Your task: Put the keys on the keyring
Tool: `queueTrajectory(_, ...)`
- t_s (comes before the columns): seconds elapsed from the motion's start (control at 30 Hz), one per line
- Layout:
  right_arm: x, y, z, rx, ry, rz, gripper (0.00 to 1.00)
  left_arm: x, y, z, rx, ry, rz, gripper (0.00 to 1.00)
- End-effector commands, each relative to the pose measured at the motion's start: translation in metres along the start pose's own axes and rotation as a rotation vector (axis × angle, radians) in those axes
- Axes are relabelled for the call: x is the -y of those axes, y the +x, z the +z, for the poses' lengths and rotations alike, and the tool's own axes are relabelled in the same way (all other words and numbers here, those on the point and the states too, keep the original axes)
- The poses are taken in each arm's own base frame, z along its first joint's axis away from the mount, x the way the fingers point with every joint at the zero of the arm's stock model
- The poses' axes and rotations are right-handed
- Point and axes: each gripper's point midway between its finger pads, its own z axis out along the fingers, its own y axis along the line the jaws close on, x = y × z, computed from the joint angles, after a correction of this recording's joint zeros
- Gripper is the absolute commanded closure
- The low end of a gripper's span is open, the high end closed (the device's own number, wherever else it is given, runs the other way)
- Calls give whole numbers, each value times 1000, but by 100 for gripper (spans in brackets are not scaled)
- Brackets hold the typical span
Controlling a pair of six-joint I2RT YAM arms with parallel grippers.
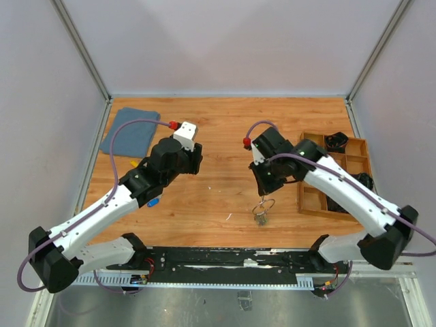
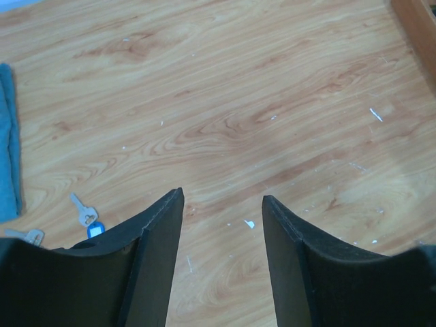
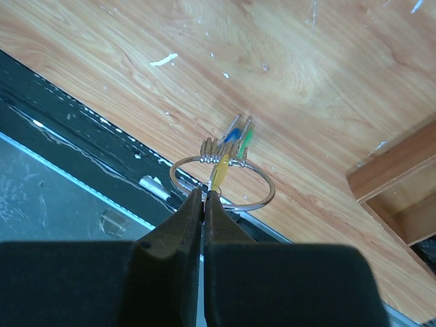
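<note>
Right jaws are clamping the keyring (image 3: 273, 186), keys (image 3: 230, 142) dangling, mid-frame; left jaws are hanging apart above the worktop (image 2: 238, 102).

A cloth (image 1: 129, 131) lies at the far left corner of the worktop (image 1: 225, 129), and a compartmented tray (image 1: 300, 199) sits along its right side. Over the front half of the worktop, left of the tray, the right end effector (image 3: 203, 194) pinches the keyring (image 3: 273, 187), with keys (image 3: 228, 143) threaded on its far side. Loose keys (image 2: 83, 211) lie in front of the cloth, beside the left arm.
</note>
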Motion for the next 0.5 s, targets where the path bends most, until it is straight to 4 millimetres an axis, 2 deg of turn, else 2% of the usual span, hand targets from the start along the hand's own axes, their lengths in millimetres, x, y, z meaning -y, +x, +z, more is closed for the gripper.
queueTrajectory(0.0,3,-5,21,-106,-8,-70,100,-14,-5,-10,30,-48,-69,45)
queueTrajectory(0.17,6,-54,62,-90,32,-139,99,-20,-2,-17,27,-72,-86,44)
queueTrajectory(0.47,-3,-117,156,-109,-12,-235,98,-24,4,-32,25,-78,-125,44)
